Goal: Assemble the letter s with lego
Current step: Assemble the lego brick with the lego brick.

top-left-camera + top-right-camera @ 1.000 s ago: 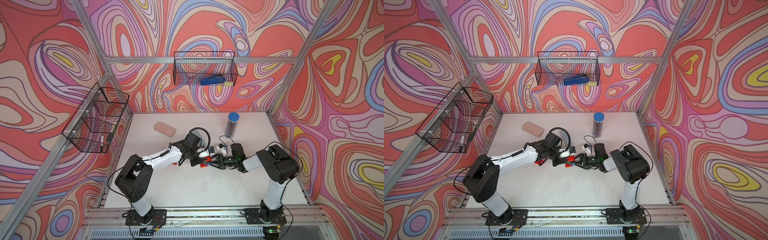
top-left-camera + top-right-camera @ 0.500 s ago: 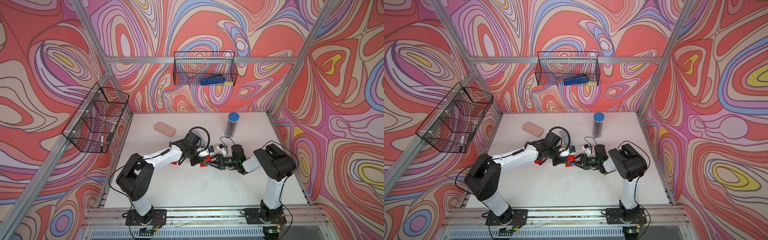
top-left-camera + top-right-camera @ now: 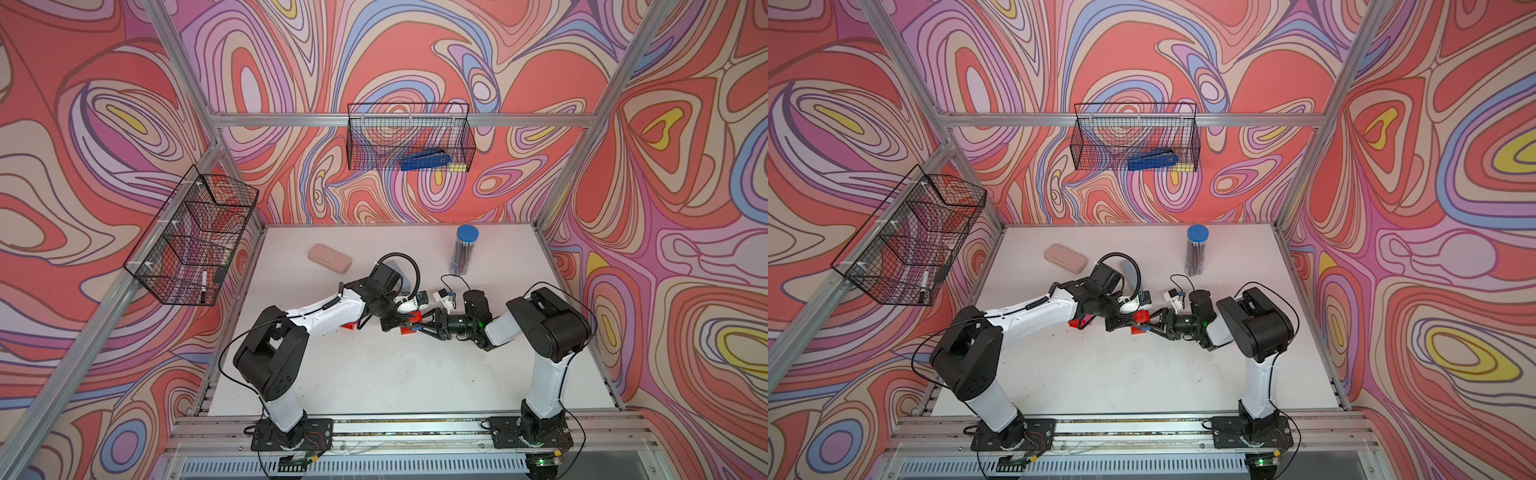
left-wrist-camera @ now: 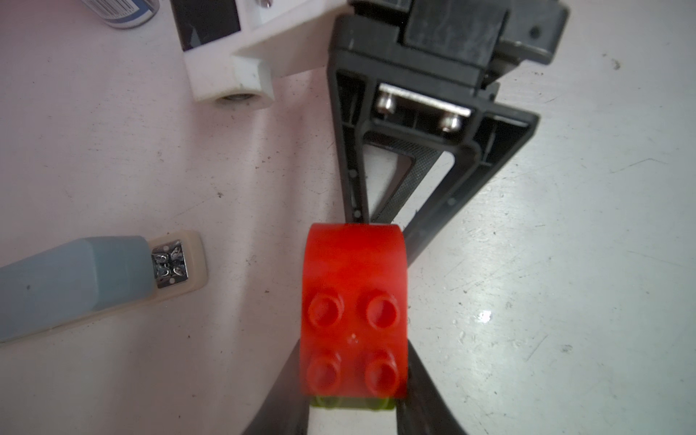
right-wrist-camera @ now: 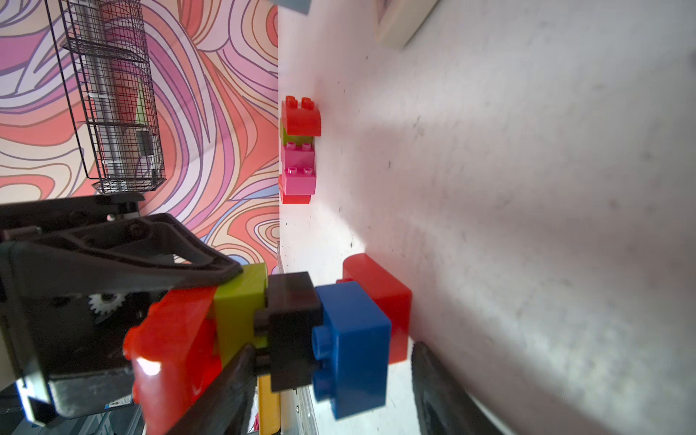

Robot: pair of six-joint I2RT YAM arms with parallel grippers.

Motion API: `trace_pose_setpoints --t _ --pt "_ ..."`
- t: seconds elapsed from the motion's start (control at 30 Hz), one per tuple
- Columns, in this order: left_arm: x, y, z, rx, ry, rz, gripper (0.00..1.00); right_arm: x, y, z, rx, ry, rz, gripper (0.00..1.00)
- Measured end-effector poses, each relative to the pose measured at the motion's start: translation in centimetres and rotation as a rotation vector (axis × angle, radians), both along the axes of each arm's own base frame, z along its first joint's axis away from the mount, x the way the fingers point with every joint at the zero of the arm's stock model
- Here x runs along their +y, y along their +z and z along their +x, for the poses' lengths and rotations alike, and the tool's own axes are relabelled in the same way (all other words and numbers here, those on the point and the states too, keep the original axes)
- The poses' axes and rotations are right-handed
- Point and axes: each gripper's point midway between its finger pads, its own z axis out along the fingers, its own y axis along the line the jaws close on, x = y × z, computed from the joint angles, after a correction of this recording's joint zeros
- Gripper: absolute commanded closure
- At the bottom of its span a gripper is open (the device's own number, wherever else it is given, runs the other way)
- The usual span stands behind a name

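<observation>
A lego stack (image 5: pixel 293 320) stands on the white table (image 3: pixel 374 374): red on top, then lime green, black, blue and a red brick at the bottom. My left gripper (image 4: pixel 354 361) is shut on the top red brick (image 4: pixel 354 301) and the lime one under it. My right gripper (image 5: pixel 333 361) comes in from the side and clamps the lower bricks, one finger (image 5: pixel 233 376) on the black brick and the other by the bottom red one. In both top views the two grippers (image 3: pixel 401 321) (image 3: pixel 426 324) meet at mid-table. A second lego stack (image 5: pixel 299 150) of red, lime and pink lies further off, partly under the left arm (image 3: pixel 1077 322).
A grey-blue stapler (image 4: pixel 75 282) lies close by the left gripper. A pink oblong case (image 3: pixel 330 258) and a blue-capped tube of pencils (image 3: pixel 464 249) stand toward the back. Wire baskets hang on the back wall (image 3: pixel 409 141) and the left wall (image 3: pixel 191 237).
The right arm's elbow has shifted slightly. Both grippers and the bricks stay where they were.
</observation>
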Motion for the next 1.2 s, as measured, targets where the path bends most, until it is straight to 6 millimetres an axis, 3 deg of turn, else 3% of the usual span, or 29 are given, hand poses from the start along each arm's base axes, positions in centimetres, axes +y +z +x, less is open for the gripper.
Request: trace_pose_setpoints --t 0.7,1.2 --pt "0.14 -0.05 0.16 -0.019 -0.012 0.012 0.67 -0.02 0.16 -0.08 0.008 -0.006 0.011 0.31" --pt "0.21 0.04 0.21 -0.019 -0.009 0.018 0.69 -0.08 -0.02 -0.27 0.012 -0.005 0.007 0.34"
